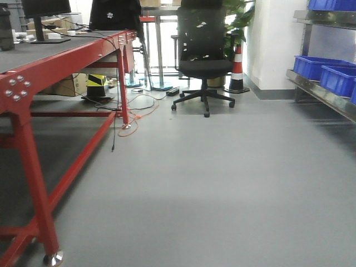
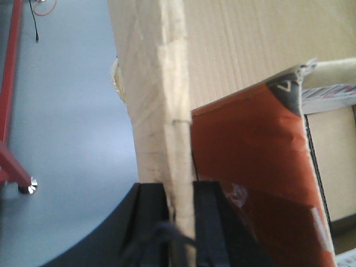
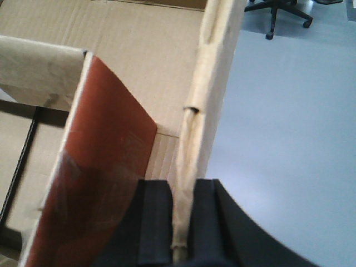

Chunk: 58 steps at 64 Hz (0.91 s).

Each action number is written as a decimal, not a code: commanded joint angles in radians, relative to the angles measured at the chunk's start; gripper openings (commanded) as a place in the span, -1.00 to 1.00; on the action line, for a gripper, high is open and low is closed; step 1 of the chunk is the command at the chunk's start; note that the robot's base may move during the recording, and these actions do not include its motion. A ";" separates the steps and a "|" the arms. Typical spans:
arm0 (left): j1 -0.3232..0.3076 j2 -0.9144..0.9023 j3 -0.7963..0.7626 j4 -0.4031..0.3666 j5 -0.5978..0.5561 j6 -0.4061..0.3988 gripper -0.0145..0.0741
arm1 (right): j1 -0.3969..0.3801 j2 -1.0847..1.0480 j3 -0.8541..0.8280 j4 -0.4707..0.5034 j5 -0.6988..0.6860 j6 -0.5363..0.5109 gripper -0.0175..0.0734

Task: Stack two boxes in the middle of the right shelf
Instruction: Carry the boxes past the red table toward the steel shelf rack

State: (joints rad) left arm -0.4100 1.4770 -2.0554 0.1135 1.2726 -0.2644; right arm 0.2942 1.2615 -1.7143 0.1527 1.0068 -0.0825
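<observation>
My left gripper [image 2: 181, 186] is shut on the thin upright wall of a brown cardboard box [image 2: 250, 44]. My right gripper [image 3: 185, 183] is shut on the opposite wall of the box [image 3: 139, 55]. The box hangs over grey floor. A red-brown panel stands inside it, seen in the left wrist view [image 2: 250, 144] and the right wrist view [image 3: 105, 144]. Neither the box nor the grippers show in the front view. The steel shelf [image 1: 322, 93] runs along the right edge of that view, ahead of me. I cannot tell whether there is a second box.
Blue bins [image 1: 322, 69] sit on the shelf tier, with more on the tier above. A red-framed workbench [image 1: 55, 61] lines the left. A black office chair [image 1: 203, 53] and a striped cone [image 1: 237, 69] stand at the back. Cables [image 1: 133, 108] lie on the floor.
</observation>
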 commanded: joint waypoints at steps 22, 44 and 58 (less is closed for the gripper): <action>-0.006 -0.013 -0.014 -0.014 -0.068 -0.002 -0.92 | -0.001 -0.010 -0.011 0.009 -0.049 -0.013 -0.95; -0.006 -0.013 -0.014 -0.014 -0.068 -0.002 -0.92 | -0.001 -0.010 -0.011 0.009 -0.049 -0.013 -0.95; -0.006 -0.013 -0.014 -0.014 -0.068 -0.002 -0.92 | -0.001 -0.010 -0.011 0.009 -0.049 -0.013 -0.95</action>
State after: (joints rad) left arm -0.4100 1.4770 -2.0554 0.1135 1.2726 -0.2644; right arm 0.2942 1.2615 -1.7143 0.1527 1.0051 -0.0825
